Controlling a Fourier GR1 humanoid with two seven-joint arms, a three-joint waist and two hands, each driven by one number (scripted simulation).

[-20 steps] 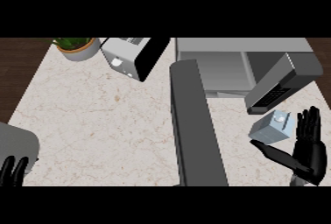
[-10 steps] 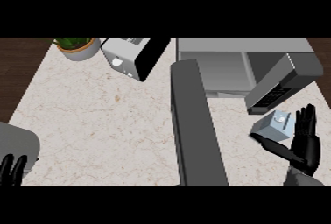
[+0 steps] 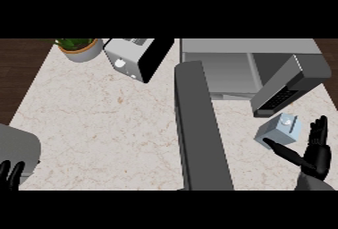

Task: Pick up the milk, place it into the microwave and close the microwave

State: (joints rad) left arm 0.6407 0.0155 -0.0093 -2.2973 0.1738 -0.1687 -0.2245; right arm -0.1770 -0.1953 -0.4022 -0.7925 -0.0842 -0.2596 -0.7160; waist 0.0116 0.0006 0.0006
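Marble counter point(image 3: 99, 129) under you, microwave point(image 3: 231, 67) at the top right with its door point(image 3: 201, 134) swung wide toward you. Milk point(image 3: 280, 129), a small pale blue carton, stands on the counter right of that door, outside the oven. Your right hand point(image 3: 315, 152) sits just beside it, fingers straight, thumb reaching across the carton's near side, holding nothing. Left hand point(image 3: 10, 175) rests at bottom left, fingers up. Toaster point(image 3: 135, 56) and potted plant point(image 3: 78, 46) top left.

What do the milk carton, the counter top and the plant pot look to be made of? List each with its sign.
Milk carton: probably coated cardboard; flat pale blue-grey faces, matte, with a small white cap on top.
Counter top: stone-like, perhaps marble; cream surface with fine brownish veins, dull finish.
Plant pot: possibly ceramic or plastic; plain light grey wall, no gloss showing.
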